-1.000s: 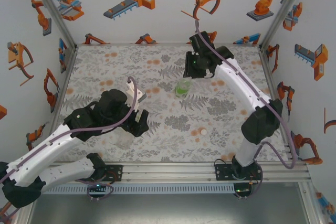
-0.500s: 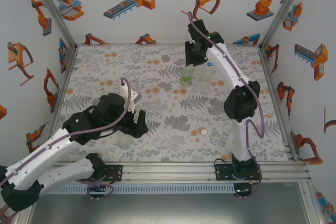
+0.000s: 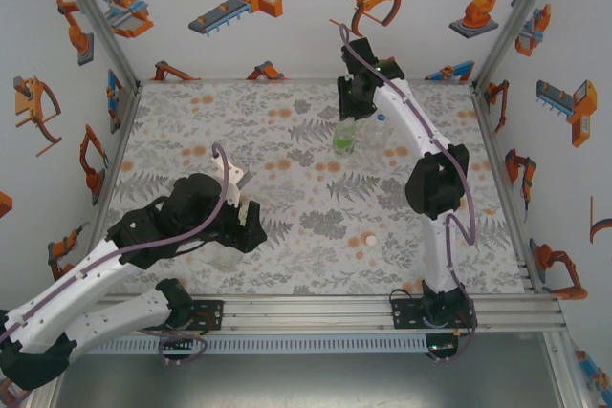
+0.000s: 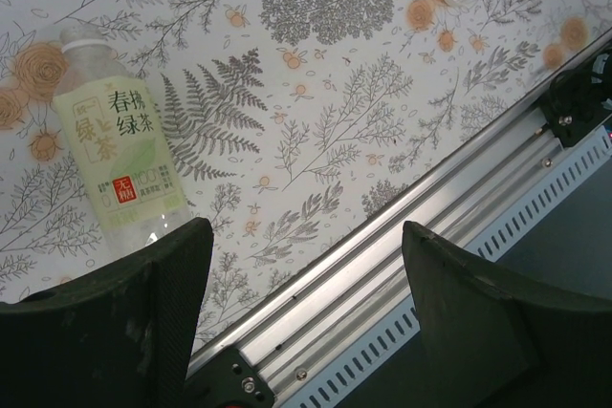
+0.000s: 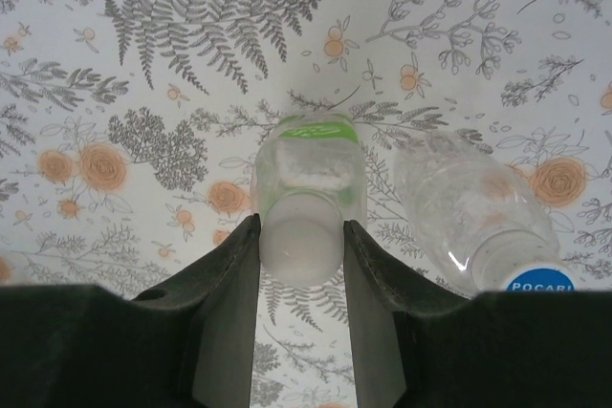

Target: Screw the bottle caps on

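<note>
While your right gripper (image 5: pixel 301 228) clenches the top of the green-label bottle (image 5: pixel 308 164), that bottle stands near the far edge of the table (image 3: pixel 182 121), under the wrist. The fingers (image 5: pixel 229 303) press its pale top from both sides; you cannot tell whether they bear on a cap or on the bare neck.

A nearly plain bottle (image 5: pixel 464 203) stands just beside it on its right, apart from the right finger by a narrow strip of cloth. Its blue top, printed POCARI, is cut off by the gripper body.

Your left gripper (image 4: pixel 306 236) hangs released near the front of the table, jaws wide and nothing between them. The yellow-green bottle (image 4: pixel 120 150) lies on its side just beyond the left finger (image 4: pixel 143 312), which hides its base. From above, your left arm covers most of this bottle – you see little more than a pale patch (image 3: pixel 225 257).

One loose cap (image 3: pixel 369 238) sits on the cloth between the two arms, near the front and well apart from all three bottles. The metal rail (image 4: pixel 402 236) runs along the table's near edge, right under the open jaws.
</note>
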{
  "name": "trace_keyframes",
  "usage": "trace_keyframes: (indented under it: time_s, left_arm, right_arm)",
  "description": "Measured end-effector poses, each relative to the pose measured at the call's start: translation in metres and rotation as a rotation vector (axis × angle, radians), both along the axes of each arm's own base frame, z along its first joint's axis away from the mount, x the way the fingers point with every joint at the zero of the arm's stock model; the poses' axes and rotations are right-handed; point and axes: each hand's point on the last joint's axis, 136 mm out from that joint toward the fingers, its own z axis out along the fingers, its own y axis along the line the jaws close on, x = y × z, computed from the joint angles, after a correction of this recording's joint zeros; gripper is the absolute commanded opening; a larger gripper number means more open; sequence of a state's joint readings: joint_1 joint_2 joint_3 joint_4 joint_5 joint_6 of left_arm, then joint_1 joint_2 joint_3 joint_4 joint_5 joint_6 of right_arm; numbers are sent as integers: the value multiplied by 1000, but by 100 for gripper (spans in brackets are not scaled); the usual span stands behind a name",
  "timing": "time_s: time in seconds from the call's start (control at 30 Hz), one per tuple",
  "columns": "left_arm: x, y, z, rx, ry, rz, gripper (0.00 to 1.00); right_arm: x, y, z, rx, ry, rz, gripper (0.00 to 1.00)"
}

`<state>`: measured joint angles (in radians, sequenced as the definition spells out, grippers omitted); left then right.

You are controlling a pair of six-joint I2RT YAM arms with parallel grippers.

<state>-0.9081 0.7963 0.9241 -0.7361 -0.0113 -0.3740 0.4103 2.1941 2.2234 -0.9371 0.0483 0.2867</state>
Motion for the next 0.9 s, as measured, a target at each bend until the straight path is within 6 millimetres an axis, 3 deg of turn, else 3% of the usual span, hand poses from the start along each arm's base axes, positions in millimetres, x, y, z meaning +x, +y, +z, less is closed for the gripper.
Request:
trace_keyframes:
  time_s: [0.17,0.33,0.5,0.7,0.9]
  left_arm:
    - [0,1,-2,1,5,4,74]
    - [1,2,-3,6,4,11,75]
    - [3,5,-5,14,2,27,75]
    - [10,9,-11,45,7,59,76]
    - [20,15,-37,150,58,103,79]
  right_arm:
    - [1,0,0,5,-14,-1,24]
    - [1,0,1,7,-17,-2,43]
    - [-3,-2,4,0,-4,-2,49]
    - [-3,-2,34,20,-47,-2,50]
    - [-24,-9,70,46,-78,-3,50]
